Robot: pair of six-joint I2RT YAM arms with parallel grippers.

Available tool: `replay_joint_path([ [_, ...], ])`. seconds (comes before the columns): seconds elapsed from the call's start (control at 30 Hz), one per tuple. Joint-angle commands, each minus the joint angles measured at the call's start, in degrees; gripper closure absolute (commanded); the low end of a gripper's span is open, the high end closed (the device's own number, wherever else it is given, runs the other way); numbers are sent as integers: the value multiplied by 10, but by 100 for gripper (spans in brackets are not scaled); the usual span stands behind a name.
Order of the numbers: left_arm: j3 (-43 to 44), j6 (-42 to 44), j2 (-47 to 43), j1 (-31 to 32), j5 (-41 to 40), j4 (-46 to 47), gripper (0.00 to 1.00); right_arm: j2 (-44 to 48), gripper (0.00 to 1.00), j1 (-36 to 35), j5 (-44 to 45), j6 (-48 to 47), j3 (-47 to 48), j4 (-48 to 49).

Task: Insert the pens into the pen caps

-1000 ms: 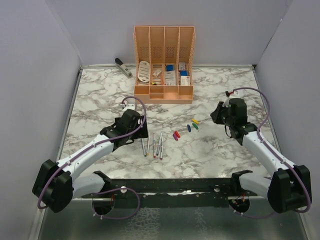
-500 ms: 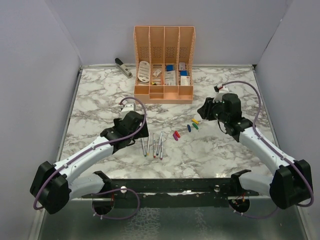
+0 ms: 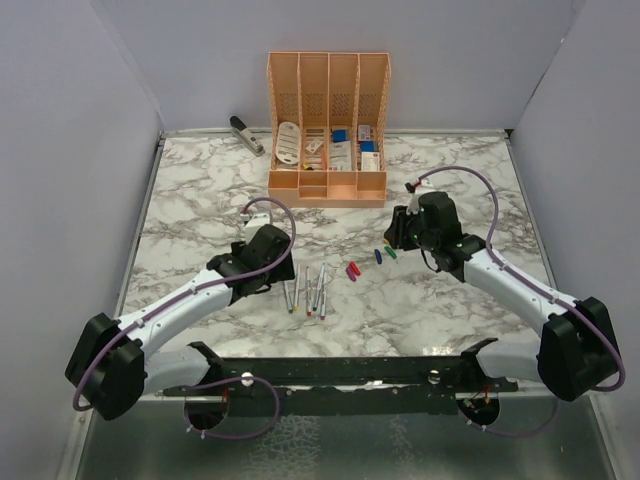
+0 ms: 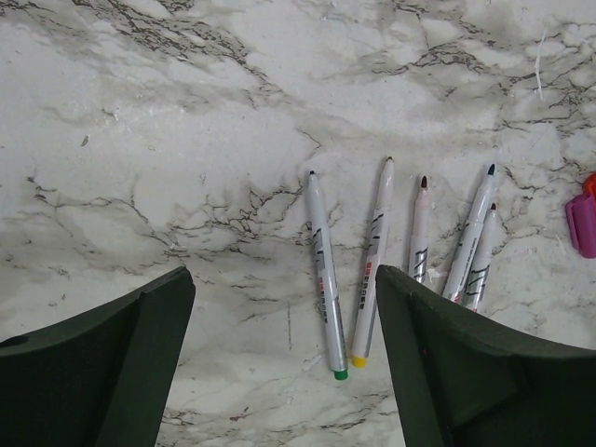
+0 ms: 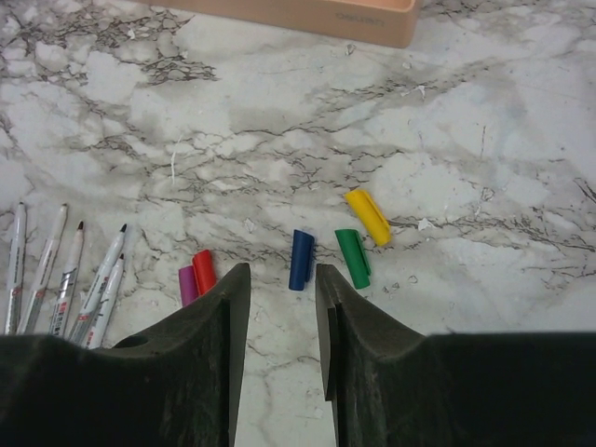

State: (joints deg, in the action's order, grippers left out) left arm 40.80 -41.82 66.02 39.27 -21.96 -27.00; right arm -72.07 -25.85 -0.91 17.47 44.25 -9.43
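Note:
Several thin white-grey pens (image 3: 307,290) lie side by side on the marble table (image 3: 200,200). In the left wrist view the green-ended pen (image 4: 322,270) and the yellow-ended pen (image 4: 372,261) lie nearest. My left gripper (image 4: 282,279) is open above the table, just left of the pens (image 3: 278,272), holding nothing. The pen caps lie loose to the right: purple (image 5: 188,284), red (image 5: 204,271), blue (image 5: 301,259), green (image 5: 353,257) and yellow (image 5: 368,216). My right gripper (image 5: 282,272) is open with nothing in it, its tips just short of the blue cap (image 3: 378,256).
A peach organiser (image 3: 327,120) with white and blue items stands at the back centre, its front edge (image 5: 307,14) beyond the caps. A grey stapler (image 3: 246,134) lies at the back left. Grey walls close in both sides.
My right arm has swung left towards the caps and its jaws have gone from shut to open. My left gripper has edged towards the pens and narrowed slightly.

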Motion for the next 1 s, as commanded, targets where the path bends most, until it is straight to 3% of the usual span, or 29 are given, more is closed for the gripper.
replay_joint_path([
  [0.0,8,-1,15,4,21,-11,22,0,66,-3,37,12,2,-14],
  [0.17,7,0,41,5,50,-18,31,4,67,-3,46,13,6,-20],
  [0.97,70,3,149,9,84,-47,32,4,67,-3,43,15,-6,-18],
])
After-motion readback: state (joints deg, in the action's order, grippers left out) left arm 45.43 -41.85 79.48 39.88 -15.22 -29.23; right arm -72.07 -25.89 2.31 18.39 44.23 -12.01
